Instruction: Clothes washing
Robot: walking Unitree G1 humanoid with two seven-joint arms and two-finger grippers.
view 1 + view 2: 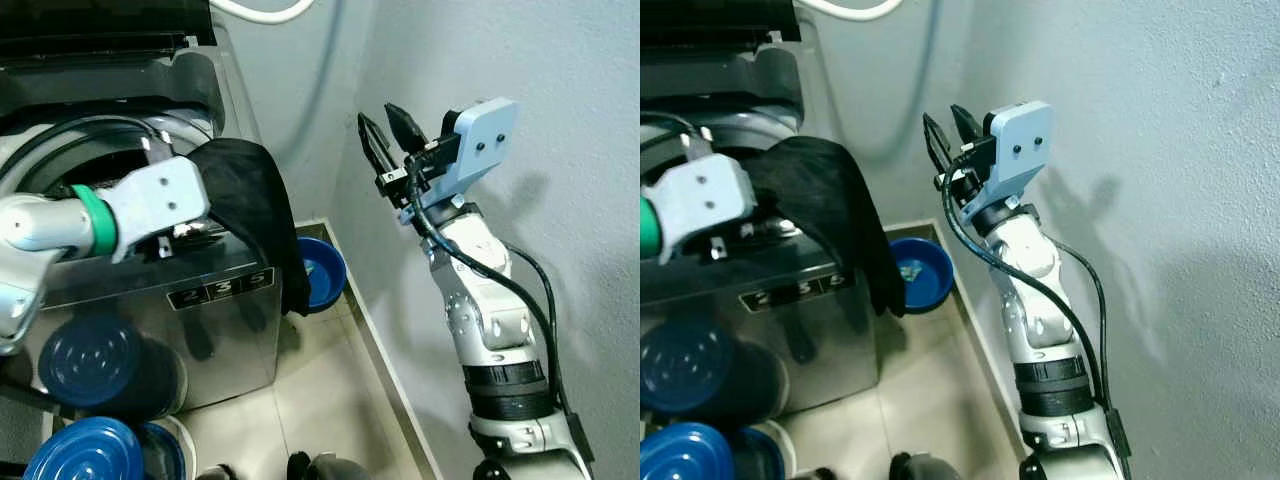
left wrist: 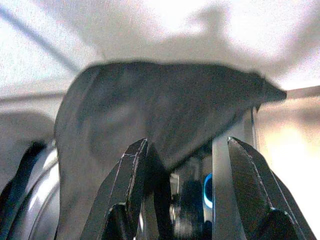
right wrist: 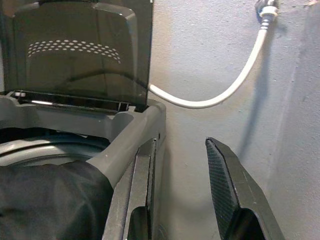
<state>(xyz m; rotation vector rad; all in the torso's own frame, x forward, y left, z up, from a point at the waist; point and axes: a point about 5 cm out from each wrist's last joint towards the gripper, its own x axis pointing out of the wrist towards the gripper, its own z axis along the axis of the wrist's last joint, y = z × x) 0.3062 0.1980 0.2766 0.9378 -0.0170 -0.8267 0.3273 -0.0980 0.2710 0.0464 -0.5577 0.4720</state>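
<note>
A black garment [image 1: 255,205] hangs over the right front corner of the top-loading washing machine [image 1: 220,285], its lid [image 3: 75,50] standing up. My left gripper [image 2: 182,195] sits at the machine's rim right by the cloth, fingers open, the black garment [image 2: 160,115] just beyond them. My right gripper [image 1: 390,135] is raised to the right of the machine near the wall, open and empty, well clear of the garment [image 1: 830,200].
A blue basin [image 1: 322,270] lies on the floor between machine and wall. Blue-lidded containers [image 1: 85,360] stand at the machine's front left. A white hose [image 3: 220,95] runs along the grey wall, which is close on the right.
</note>
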